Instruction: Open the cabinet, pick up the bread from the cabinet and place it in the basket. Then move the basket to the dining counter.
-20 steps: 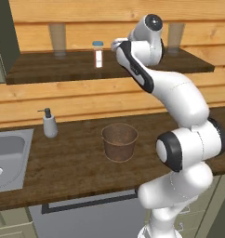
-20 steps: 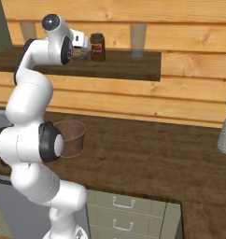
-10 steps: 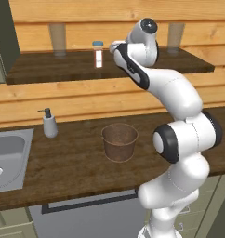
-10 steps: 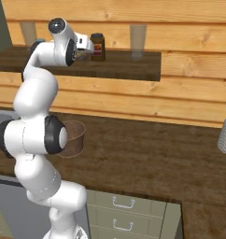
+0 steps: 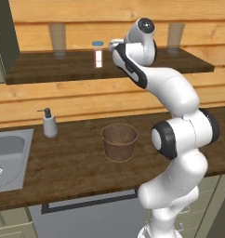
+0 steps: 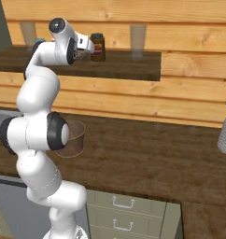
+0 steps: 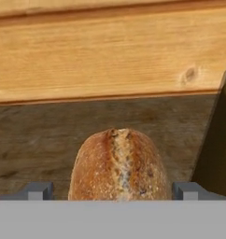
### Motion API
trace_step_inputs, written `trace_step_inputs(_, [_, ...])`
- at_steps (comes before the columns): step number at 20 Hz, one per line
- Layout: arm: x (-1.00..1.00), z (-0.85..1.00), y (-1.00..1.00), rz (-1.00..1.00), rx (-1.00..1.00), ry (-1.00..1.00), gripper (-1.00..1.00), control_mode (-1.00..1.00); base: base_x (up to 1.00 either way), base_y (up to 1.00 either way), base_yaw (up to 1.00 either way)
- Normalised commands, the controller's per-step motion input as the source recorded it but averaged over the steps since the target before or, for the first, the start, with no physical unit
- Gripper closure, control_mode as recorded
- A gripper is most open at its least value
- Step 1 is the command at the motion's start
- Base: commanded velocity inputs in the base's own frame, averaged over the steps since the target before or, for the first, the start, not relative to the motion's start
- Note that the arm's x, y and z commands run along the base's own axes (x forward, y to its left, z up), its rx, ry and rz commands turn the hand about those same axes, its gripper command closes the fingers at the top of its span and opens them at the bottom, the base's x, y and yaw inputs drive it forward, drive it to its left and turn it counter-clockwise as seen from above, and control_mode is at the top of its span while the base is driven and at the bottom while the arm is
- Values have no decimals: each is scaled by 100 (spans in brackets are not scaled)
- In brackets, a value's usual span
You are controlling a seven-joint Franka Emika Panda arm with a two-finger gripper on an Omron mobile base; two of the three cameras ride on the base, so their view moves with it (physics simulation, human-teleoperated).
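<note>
The bread (image 7: 118, 163), a golden-brown loaf with a split top, lies on the cabinet's dark floor board (image 7: 35, 135), in front of the light plank back. In the hand view my gripper (image 7: 115, 191) is open, one grey fingertip (image 7: 39, 190) on each side of the loaf, apart from it. From the base views the hand (image 5: 115, 46) reaches into the cabinet (image 6: 129, 65) beside a dark jar (image 6: 97, 46). The brown basket (image 5: 119, 142) stands below on the sink counter, half behind the arm in the right base view (image 6: 72, 137). The dining counter is out of view.
A white blue-capped bottle (image 5: 98, 52) stands left of the hand, and the dark jar (image 7: 221, 135) right of the bread. Clear glasses (image 5: 57, 39) (image 5: 175, 35) stand at the shelf's back. A soap dispenser (image 5: 49, 124) and steel sink (image 5: 7, 158) are at left; a pale vase (image 6: 225, 133) at right.
The hand has pushed farther into the cabinet toward the dark jar, and the upper arm has swung with it. The jaws stay open.
</note>
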Motion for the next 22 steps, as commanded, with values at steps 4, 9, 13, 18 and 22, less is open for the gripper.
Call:
trace_step_inputs(4, [30, -12, 0, 0, 0, 0, -100, -100, 0, 0, 0])
trace_step_inputs(9, [24, -26, 0, 0, -2, 0, -100, -100, 0, 0, 0])
trace_step_inputs(13, [40, -64, 9, 0, -5, 4, -100, -100, 0, 0, 0])
trace_step_inputs(18, [49, -80, 15, 0, -3, 13, -100, -100, 0, 0, 0])
trace_step_inputs(22, [39, -99, 20, 0, -4, 6, 100, -100, 0, 0, 0])
